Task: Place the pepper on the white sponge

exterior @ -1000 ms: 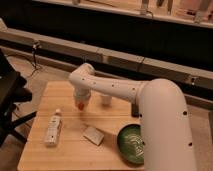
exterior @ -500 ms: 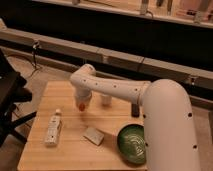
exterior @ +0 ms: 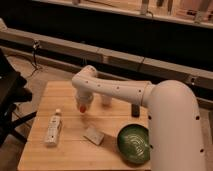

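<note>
The pepper (exterior: 82,107) is a tiny red-orange object at the tip of my gripper (exterior: 82,104), held just above the wooden table (exterior: 65,155). The gripper is shut on it, at the middle of the table. The white sponge (exterior: 93,134) is a small flat off-white pad lying on the table in front of the gripper and slightly to the right, apart from it. My white arm (exterior: 125,92) reaches in from the right.
A green bowl (exterior: 134,143) sits at the front right, close to the sponge. A long white bottle (exterior: 53,129) lies at the front left. A small white cup (exterior: 106,100) and a dark object (exterior: 135,110) stand behind the gripper to the right.
The gripper with the pepper has moved a little to the right, toward the sponge. Nothing else on the table has moved.
</note>
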